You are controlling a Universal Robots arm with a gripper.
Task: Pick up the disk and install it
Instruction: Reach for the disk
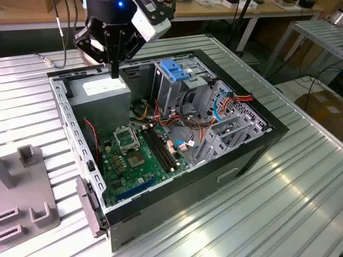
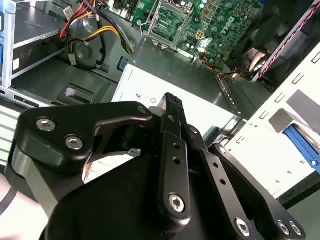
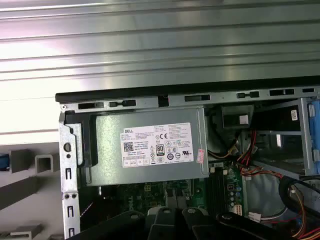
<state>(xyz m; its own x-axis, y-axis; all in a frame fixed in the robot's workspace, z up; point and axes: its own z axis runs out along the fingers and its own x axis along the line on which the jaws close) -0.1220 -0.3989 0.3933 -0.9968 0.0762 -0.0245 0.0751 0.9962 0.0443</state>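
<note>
My gripper hangs over the back corner of the open computer case, at the exterior view's left. Its fingers are pressed together with nothing between them. In the second wrist view the gripper points down at the white label of the grey power-supply box. The disk itself is out of view. A short blue strip shows beside the grey fixture outside the case. I cannot tell whether it belongs to the disk.
Inside the case are the power-supply box, a green motherboard, loose cables and a metal drive cage with a blue top handle. A grey fixture with slots lies on the ribbed metal table.
</note>
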